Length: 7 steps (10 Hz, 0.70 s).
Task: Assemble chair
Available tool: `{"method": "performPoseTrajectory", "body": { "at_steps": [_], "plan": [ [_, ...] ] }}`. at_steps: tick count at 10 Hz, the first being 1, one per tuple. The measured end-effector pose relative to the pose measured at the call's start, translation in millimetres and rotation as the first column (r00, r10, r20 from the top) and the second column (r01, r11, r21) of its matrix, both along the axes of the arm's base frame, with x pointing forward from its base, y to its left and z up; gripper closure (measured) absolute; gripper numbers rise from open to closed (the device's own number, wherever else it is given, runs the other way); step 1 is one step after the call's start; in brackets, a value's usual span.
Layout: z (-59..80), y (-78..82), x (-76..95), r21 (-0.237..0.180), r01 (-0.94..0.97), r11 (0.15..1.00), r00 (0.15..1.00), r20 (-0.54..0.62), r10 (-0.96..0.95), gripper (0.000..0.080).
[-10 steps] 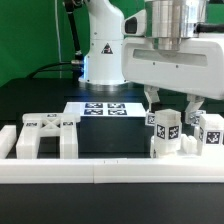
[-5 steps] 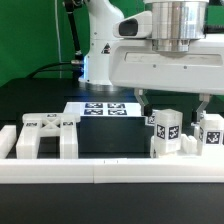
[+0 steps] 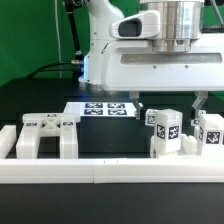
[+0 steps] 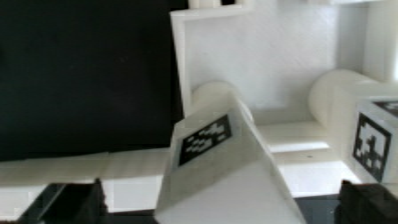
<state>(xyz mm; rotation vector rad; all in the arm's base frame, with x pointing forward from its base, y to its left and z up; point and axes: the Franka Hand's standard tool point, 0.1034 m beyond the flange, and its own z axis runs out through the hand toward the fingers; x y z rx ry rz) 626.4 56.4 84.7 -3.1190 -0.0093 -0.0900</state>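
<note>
Hand [image 3: 169, 102] wider over tagged chair posts [image 3: 165, 133], fingertips [image 3: 138, 104] barely discernible.

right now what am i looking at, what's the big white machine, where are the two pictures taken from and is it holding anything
The white machine is a robot arm putting a chair together. Its gripper, a two-finger claw, hangs open and holds nothing. One picture comes from a camera standing off the arm; the other from a camera on the wrist. On the black table lie white chair parts with square tags: a legged frame at the exterior view's left, posts at its right, under the gripper. The flat sheet of black squares is the marker board, no part of the chair. A low white rail runs along the front.
</note>
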Motion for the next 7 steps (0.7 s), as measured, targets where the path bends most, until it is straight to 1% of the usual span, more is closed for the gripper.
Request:
{"method": "performPoseTrajectory", "body": {
  "at_steps": [1, 2, 3, 4, 5, 6, 7],
  "plan": [
    [0.2, -0.1, 0.4, -0.012, -0.110, 0.994, 0.994, 0.003, 0.110, 0.0150],
    [0.3, 0.0, 0.5, -0.016, -0.156, 0.988, 0.988, 0.004, 0.156, 0.0150],
    [0.4, -0.4, 0.7, -0.021, -0.217, 0.976, 0.976, 0.004, 0.217, 0.0179],
    [0.4, -1.1, 0.7, -0.023, -0.264, 0.964, 0.964, 0.004, 0.264, 0.0179],
    [0.4, -1.0, 0.7, -0.022, -0.245, 0.969, 0.969, 0.004, 0.245, 0.0361],
    [0.5, -1.0, 0.8, -0.021, -0.238, 0.971, 0.971, 0.004, 0.238, 0.0361],
    [0.5, -1.0, 0.8, -0.020, -0.223, 0.975, 0.975, 0.004, 0.223, 0.0509]
  ]
}}
